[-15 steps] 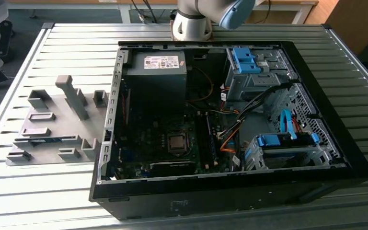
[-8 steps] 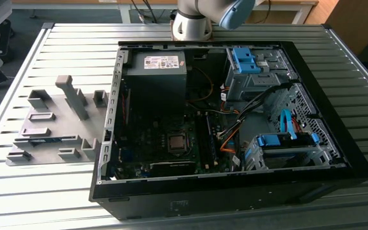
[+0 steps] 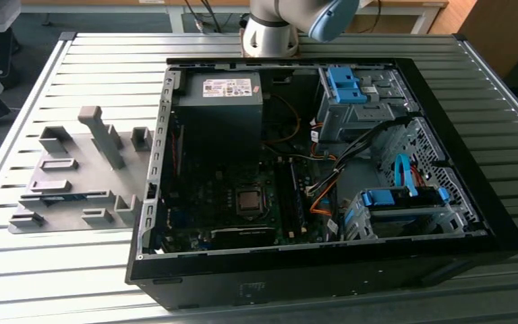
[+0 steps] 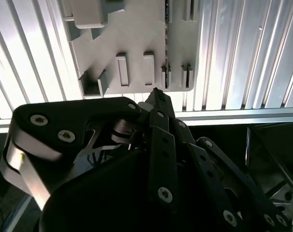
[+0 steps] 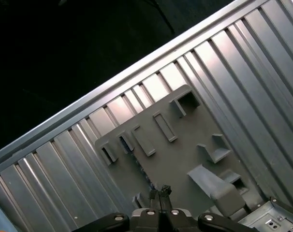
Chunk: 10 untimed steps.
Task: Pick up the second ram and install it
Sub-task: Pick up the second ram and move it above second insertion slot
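The gripper [image 5: 159,192], jaws pressed together and holding nothing, is hovering above the grey fixture tray [image 3: 75,150], where the second ram [image 3: 67,196] is lying slotted, long axis crossing the exterior view.

An open black computer case [image 3: 331,273] lies on the slatted metal bench [image 3: 106,61], showing its motherboard [image 3: 196,196], power supply [image 3: 218,108] and 2 blue drive caddies [image 3: 344,84]. Just beside it, at the exterior view's left, a grey holder plate [image 3: 88,169] carries the second ram [image 3: 65,197]. The robot arm [image 3: 272,30] rises at the bench's far edge.
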Motion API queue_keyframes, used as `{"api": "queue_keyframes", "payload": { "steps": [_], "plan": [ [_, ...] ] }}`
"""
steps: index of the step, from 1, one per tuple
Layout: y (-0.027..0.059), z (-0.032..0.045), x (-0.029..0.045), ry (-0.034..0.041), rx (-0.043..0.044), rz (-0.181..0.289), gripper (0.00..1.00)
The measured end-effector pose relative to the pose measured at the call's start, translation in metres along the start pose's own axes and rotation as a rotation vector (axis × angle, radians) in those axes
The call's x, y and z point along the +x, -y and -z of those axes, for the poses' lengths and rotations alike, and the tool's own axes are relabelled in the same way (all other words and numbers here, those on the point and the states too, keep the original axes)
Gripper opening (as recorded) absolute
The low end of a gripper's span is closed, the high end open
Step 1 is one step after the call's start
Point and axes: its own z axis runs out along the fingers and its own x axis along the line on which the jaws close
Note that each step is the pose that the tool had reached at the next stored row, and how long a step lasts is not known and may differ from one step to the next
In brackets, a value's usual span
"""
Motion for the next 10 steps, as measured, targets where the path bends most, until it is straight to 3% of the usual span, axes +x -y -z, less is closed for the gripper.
{"api": "queue_keyframes", "payload": {
  "steps": [10],
  "plan": [
    [-0.0001,-0.0003,0.0001,-0.0077,0.0001,0.155,0.11]
  ]
}}
